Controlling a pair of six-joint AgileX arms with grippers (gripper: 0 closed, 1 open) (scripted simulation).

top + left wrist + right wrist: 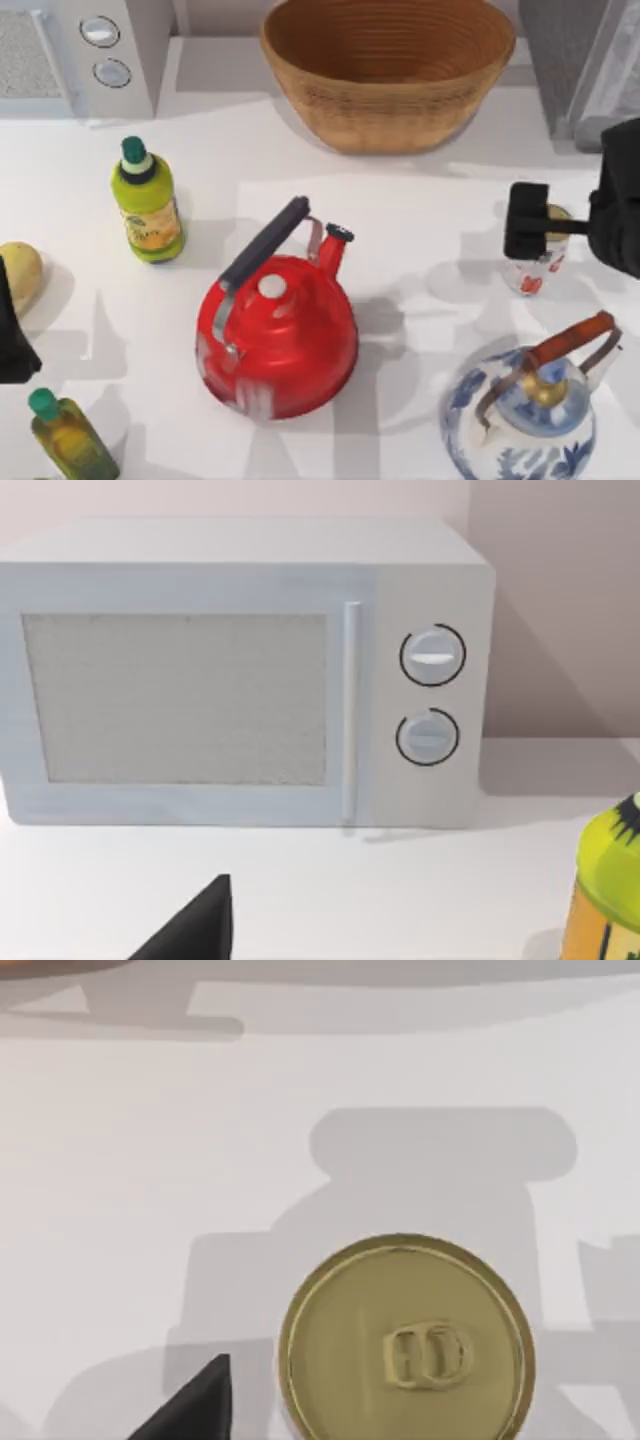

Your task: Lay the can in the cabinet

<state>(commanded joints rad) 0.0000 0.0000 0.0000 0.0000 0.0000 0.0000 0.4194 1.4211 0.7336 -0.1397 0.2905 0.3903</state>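
Note:
The can (pixel 534 272), a small white tin with red marks, stands upright on the table at the right. Its pale gold lid (pixel 405 1345) with a pull tab faces my right wrist camera from just below. My right gripper (pixel 528 222) hangs over the can, open and holding nothing. One dark fingertip (pixel 200 1405) shows beside the lid without touching it. The cabinet (pixel 575 60), a light-grey unit, stands at the back right corner. My left gripper (pixel 10 335) stays parked at the table's left edge, open, facing the white appliance.
A wicker basket (pixel 388 70) sits at the back middle. A red kettle (pixel 278 335) stands in the centre and a blue-white kettle (pixel 525 420) at the front right. A two-knob white appliance (pixel 100 50) and two green-capped bottles (pixel 147 200) (pixel 70 440) occupy the left.

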